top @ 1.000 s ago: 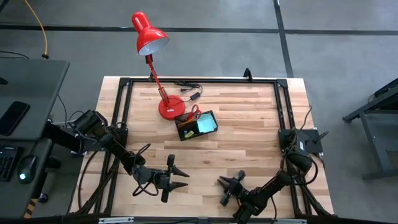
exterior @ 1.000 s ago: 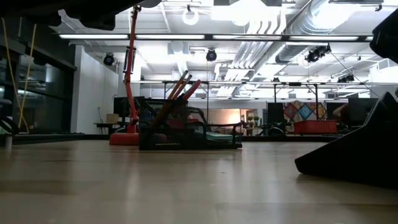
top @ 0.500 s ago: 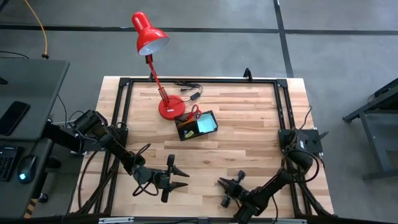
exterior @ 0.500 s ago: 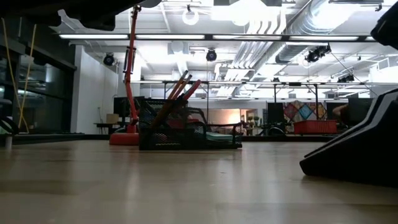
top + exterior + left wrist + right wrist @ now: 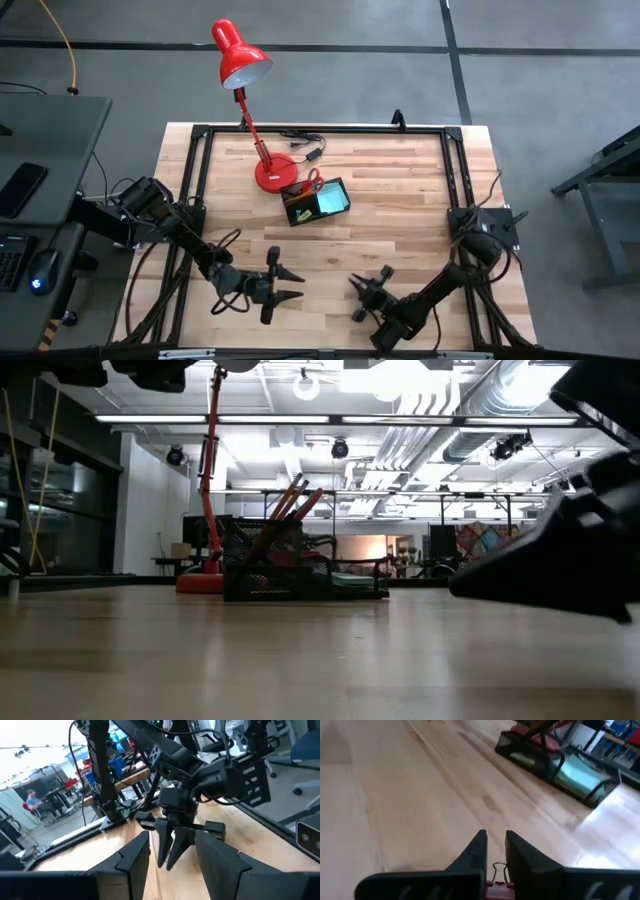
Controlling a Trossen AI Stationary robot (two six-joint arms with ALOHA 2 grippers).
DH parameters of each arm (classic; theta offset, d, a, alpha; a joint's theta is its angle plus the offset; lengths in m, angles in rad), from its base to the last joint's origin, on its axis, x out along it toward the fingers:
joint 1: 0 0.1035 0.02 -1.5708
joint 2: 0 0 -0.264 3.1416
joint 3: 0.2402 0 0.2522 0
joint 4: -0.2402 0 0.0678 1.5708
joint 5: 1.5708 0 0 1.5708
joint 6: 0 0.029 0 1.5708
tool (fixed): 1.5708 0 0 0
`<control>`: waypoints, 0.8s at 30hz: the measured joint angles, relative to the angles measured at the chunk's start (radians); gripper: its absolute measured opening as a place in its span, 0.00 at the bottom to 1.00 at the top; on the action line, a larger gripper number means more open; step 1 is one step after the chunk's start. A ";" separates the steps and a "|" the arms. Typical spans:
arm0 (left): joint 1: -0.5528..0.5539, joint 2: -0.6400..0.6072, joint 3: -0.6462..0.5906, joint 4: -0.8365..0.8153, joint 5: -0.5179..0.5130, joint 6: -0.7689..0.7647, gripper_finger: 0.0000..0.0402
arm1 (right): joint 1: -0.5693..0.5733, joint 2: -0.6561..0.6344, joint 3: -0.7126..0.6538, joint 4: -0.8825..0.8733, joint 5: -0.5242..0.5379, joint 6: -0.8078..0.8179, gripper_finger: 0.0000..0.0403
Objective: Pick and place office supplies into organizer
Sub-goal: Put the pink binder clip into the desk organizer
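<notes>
The small black wire-mesh organizer [image 5: 316,201] sits on the pale wooden table [image 5: 400,190] toward its far side, just beside the round base of the red desk lamp [image 5: 272,172], with a black cable with plug [image 5: 305,145] lying behind them; red-handled scissors [image 5: 313,180] stand at its lamp-side end, a teal sticky-note pad [image 5: 329,199] fills the wider compartment and a yellow pad [image 5: 299,214] shows in the narrower one; in the low view orange pencils [image 5: 285,510] lean upright out of the tray; the left gripper [image 5: 290,284] hovers low over the near part of the table, well apart from the organizer, its dark fingers [image 5: 131,856] spread with nothing between them; the right gripper [image 5: 361,298] rests near the table's front edge, facing the left one, its two fingers [image 5: 475,851] drawn almost together with only a thin gap and holding a small clip, bare wood ahead of them and the organizer farther off
</notes>
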 joint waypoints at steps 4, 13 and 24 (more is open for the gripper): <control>0.000 0.000 0.000 0.063 0.003 0.037 0.38 | -0.042 -0.050 0.001 0.018 -0.004 -0.072 0.05; -0.064 -0.073 -0.028 0.144 0.073 0.286 0.38 | -0.163 -0.143 0.004 0.095 -0.100 -0.332 0.05; -0.063 -0.450 -0.369 0.261 0.204 0.211 0.38 | -0.260 -0.147 0.004 0.355 -0.214 -0.675 0.05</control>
